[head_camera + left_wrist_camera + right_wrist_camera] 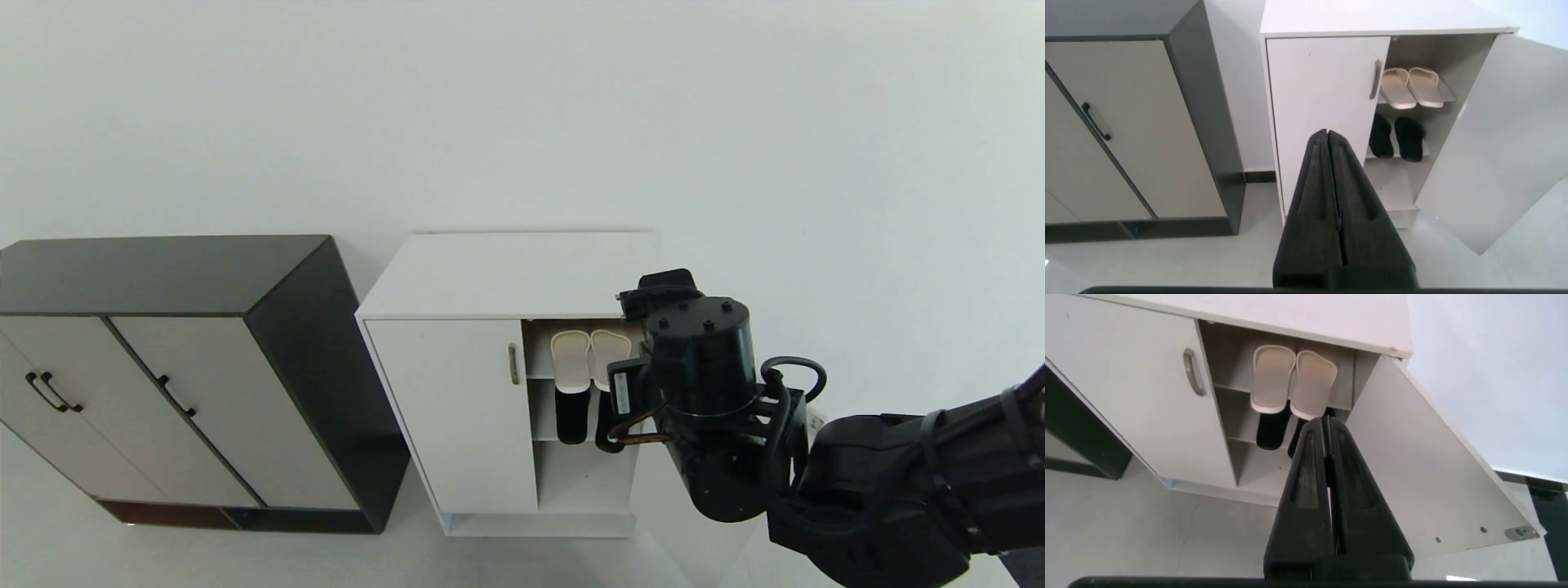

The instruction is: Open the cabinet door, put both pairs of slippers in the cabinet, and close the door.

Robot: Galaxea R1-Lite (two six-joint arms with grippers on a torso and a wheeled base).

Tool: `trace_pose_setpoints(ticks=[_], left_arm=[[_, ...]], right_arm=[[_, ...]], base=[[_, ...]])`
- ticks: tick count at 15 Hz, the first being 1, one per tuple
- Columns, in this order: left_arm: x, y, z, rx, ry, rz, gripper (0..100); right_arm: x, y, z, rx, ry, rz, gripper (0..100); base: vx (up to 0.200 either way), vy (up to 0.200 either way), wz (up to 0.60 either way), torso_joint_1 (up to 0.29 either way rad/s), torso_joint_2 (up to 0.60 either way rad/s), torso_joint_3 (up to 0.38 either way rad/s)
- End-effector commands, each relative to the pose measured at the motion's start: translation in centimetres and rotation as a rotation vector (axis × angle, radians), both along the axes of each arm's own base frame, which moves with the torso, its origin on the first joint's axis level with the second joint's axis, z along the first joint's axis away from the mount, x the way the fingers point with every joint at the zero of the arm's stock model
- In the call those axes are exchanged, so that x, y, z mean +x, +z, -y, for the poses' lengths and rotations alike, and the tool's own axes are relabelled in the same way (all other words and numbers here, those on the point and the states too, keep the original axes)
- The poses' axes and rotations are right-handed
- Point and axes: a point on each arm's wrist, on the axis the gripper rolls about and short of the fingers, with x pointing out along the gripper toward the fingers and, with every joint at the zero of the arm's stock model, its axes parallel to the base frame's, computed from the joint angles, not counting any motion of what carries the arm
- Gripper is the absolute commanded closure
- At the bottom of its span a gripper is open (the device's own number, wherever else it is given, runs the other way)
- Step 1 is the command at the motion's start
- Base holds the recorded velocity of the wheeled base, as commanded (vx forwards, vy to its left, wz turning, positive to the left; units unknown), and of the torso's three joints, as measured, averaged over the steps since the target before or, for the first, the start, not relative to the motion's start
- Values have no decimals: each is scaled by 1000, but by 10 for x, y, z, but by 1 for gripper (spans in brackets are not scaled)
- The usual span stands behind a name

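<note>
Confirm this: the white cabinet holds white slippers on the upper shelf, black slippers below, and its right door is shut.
No: the right door stands open, per the right wrist view. The white slippers, black slippers and white cabinet are as stated.

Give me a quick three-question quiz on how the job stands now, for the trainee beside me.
1. True or false: the white slippers lie on the floor outside the white cabinet.
2. Which level holds the black slippers? A top, B middle, C bottom.
3. Fill in: the cabinet's right door stands ___.

Key: 1 false; 2 B; 3 open.
</note>
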Motion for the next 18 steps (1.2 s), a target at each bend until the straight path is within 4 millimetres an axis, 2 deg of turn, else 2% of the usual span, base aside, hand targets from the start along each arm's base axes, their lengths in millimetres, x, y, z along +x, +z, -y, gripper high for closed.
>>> trace_pose_setpoints(ticks=[1, 10, 18], left_arm=[[0, 0, 0, 0, 0, -1, 100], [0, 0, 0, 0, 0, -1, 100], [0, 0, 0, 0, 0, -1, 100]], right_arm=[[3, -6, 0, -14, -6, -11, 100], [13, -14, 3, -32, -33, -25, 100], [26, -20, 6, -35, -58, -14, 100]], base=[[0, 0, 0, 41, -71, -36], [0, 0, -600, 10, -7, -6], [0, 0, 0, 0, 0, 0]])
